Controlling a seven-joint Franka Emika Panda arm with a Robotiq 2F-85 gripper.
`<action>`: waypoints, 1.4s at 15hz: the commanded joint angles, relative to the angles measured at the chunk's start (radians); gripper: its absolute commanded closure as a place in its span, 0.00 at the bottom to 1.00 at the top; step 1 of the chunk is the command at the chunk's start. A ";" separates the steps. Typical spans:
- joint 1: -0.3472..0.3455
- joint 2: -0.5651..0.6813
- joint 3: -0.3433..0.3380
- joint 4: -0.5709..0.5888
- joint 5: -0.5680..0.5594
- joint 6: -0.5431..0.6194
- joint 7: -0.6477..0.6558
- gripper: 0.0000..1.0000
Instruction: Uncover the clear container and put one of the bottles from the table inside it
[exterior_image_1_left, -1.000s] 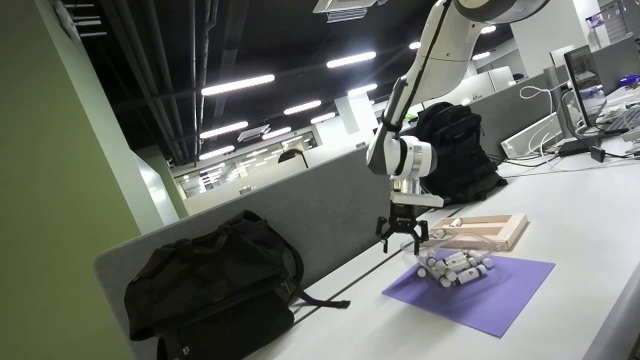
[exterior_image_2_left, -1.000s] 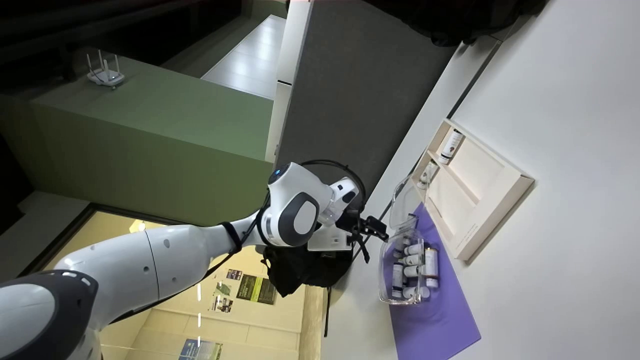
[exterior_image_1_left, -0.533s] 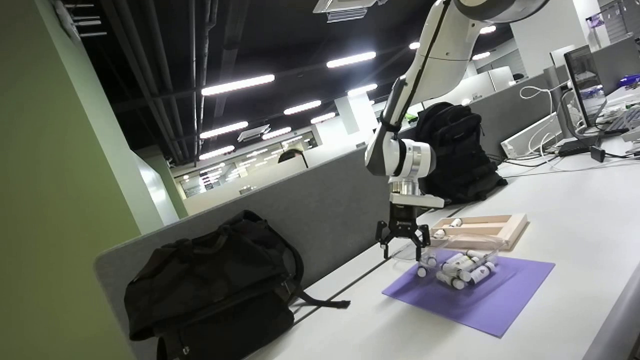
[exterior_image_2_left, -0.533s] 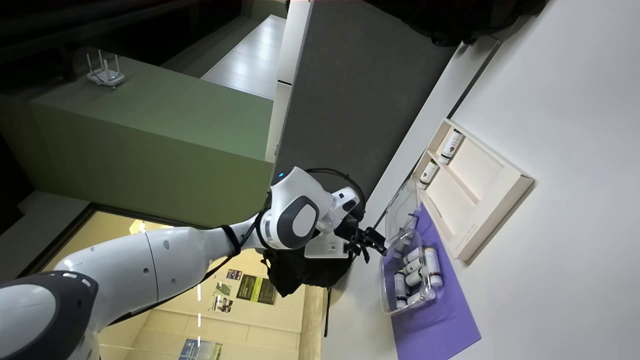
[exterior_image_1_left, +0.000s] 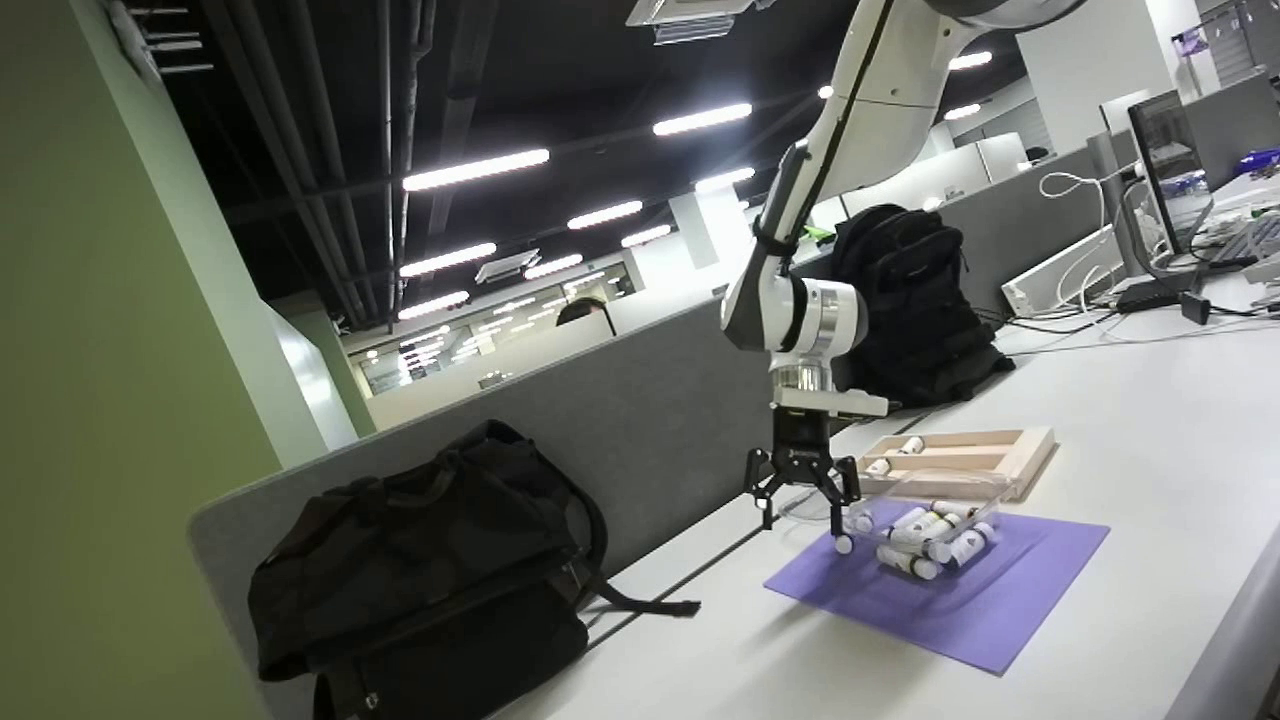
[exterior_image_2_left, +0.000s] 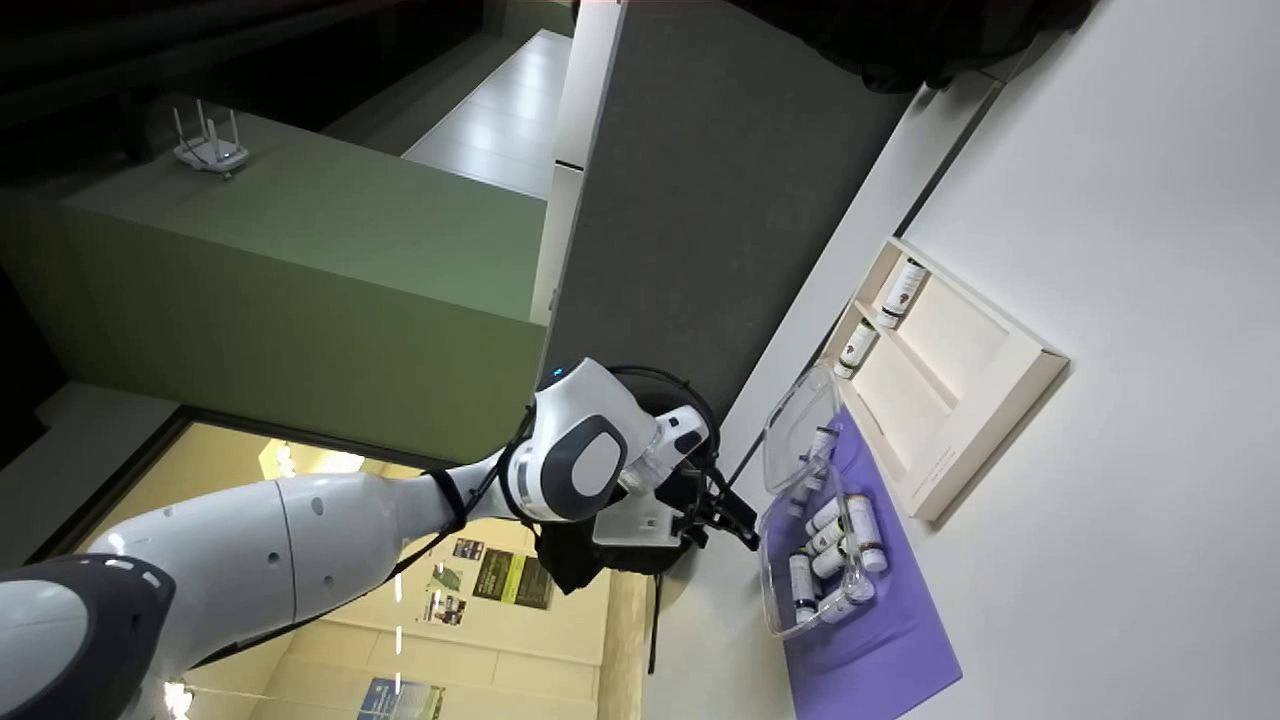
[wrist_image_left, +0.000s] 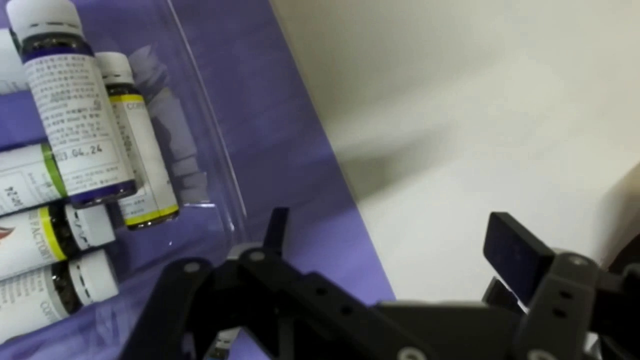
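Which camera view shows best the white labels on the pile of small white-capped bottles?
The wrist view: from close, the white labels on the small white-capped bottles show text and coloured bands, though some are cut off. Both exterior views show them small, partly through the clear plastic container, with text unreadable.

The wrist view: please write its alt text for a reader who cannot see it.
An open, empty black claw spans the bottom, above a purple mat and a pale table. At left, several labelled, white-capped bottles lie in a clear plastic container.
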 joint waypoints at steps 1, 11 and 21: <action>-0.014 -0.044 0.032 -0.048 0.044 0.121 -0.060 0.00; 0.028 -0.003 0.050 -0.016 0.082 0.274 -0.075 0.00; 0.054 0.020 -0.017 -0.018 -0.089 0.331 0.078 0.00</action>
